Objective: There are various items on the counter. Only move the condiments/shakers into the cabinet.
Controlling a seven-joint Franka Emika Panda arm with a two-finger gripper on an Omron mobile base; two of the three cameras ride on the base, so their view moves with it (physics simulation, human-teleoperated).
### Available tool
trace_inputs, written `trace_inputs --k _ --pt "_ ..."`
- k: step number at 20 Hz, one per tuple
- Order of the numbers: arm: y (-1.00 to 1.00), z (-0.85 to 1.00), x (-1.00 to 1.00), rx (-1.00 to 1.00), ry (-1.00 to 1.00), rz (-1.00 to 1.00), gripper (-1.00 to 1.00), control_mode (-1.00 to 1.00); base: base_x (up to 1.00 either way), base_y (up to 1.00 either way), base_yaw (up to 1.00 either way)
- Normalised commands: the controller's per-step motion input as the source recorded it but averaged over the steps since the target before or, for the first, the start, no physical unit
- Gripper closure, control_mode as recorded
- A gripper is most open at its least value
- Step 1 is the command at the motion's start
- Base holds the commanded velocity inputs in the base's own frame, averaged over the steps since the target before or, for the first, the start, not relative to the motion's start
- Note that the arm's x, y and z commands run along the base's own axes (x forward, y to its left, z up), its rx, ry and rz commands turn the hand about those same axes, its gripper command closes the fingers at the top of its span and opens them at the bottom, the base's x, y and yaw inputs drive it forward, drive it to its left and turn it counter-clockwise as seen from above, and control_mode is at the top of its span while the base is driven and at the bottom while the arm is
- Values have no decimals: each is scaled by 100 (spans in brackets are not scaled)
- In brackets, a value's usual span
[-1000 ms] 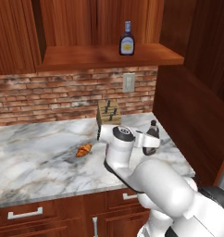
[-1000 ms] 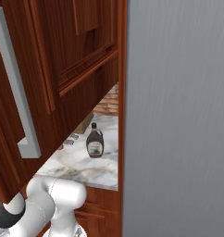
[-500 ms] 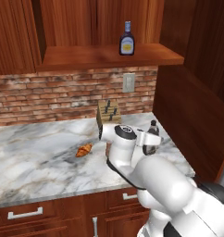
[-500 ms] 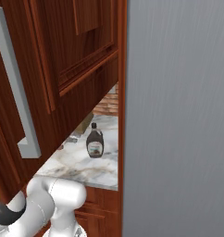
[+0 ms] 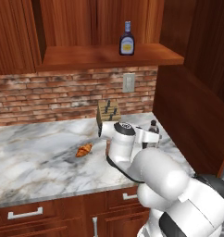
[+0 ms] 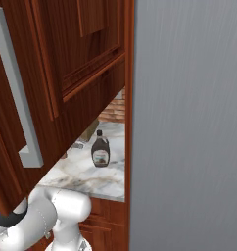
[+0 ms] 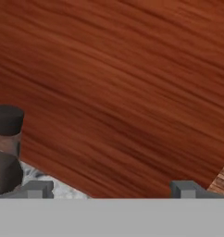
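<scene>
Quick count, going left to right in the left base view: one croissant (image 5: 84,150) sits left of centre on the counter (image 5: 35,152), one knife block (image 5: 108,111) is at mid-frame by the brick wall, one dark-blue bottle (image 5: 127,39) with a yellow label stands top centre on the cabinet (image 5: 109,55) shelf, and one dark-brown bottle (image 5: 152,130) with a black cap peeks out right of centre behind the arm. I can only make out two condiments.

Versus half a second ago, the arm's wrist has shifted a bit upward in the left base view; nothing on the counter has shifted.

In the hand view the gripper (image 7: 111,189) is spread wide with nothing between its tips, and the brown bottle is at the far left edge, just outside the left fingertip (image 7: 37,189).
</scene>
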Motion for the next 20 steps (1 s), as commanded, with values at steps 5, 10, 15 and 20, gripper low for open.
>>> trace_inputs --k 5,10,15,20 --pt "0 0 13 0 0 0 -100 -100 0 0 0" --pt "-3 -1 1 0 0 1 -100 -100 0 0 0" --pt "-5 0 0 0 -1 3 -100 -100 0 0 0" --pt "-14 0 0 0 -2 4 -100 -100 0 0 0"
